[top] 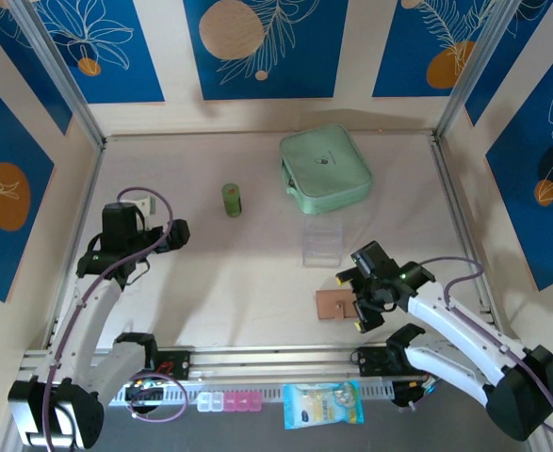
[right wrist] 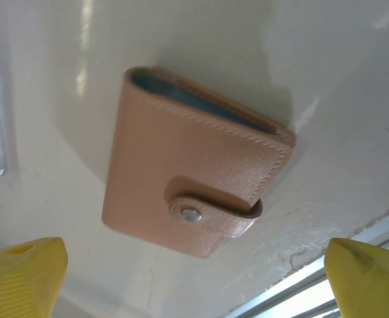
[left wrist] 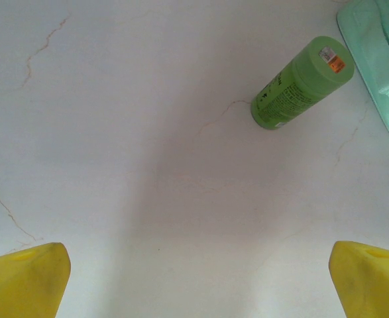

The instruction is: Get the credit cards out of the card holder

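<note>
- Small flat tan-pink leather card holder [top: 335, 305] lying closed on the pale table [top: 248, 273], near the front edge, right of centre.
- In the right wrist view, the card holder [right wrist: 194, 172] seen from above, clasp tab folded over and fastened by a small metal snap [right wrist: 191, 214].
- Blue-grey strip along the holder's far open edge; card or lining, cannot tell. No credit cards out on the table.
- Right gripper [top: 351, 301] poised just above the holder, yellow fingertips [right wrist: 25, 278] spread wide to either side, gripping nothing.
- Left gripper [top: 177, 233] well apart at the left of the table, likewise spread wide [left wrist: 195, 281] and empty, facing a green cylindrical bottle [left wrist: 300, 83] standing upright.
- Large mint-green zip case [top: 324, 169] at the back and a clear plastic box [top: 320, 242] between it and the holder, neither touched.
- Judged step: the very start, approaching the holder before opening it.
- Likely needed next: lowering onto the holder, pinning or lifting it, then popping the snap tab free so the flap can swing open; probably help from the left arm to hold one side steady.
</note>
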{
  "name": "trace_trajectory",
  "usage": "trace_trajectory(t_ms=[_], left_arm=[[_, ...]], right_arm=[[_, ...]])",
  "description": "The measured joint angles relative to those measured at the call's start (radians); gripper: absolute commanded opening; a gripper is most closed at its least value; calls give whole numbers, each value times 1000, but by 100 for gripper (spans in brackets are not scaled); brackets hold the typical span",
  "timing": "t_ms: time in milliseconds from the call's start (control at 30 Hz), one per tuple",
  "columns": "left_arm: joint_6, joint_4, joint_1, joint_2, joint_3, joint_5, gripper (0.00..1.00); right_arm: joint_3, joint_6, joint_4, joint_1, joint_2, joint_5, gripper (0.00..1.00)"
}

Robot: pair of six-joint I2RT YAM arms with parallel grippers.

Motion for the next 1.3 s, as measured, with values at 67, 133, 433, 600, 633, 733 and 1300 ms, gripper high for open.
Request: trace_trajectory(t_ms=[67, 133, 433, 600, 633, 733, 1300], left_arm=[[0, 0, 0, 0, 0, 0, 100], [0, 0, 0, 0, 0, 0, 100], [0, 0, 0, 0, 0, 0, 100], [0, 0, 0, 0, 0, 0, 100], [0, 0, 0, 0, 0, 0, 100], [0, 0, 0, 0, 0, 0, 100], [0, 0, 0, 20, 0, 0, 100]], right_arm=[[0, 51, 3, 0, 35, 2, 99], [0, 96, 13, -3, 76, 2, 99], [-11, 164, 146, -69, 199, -22, 100], [-13, 164, 188, -107, 251, -34, 97], [-13, 163, 194, -110, 262, -37, 97], [-19, 159, 220, -115, 290, -44, 96], [-47, 116, 224, -60, 271, -35, 79]])
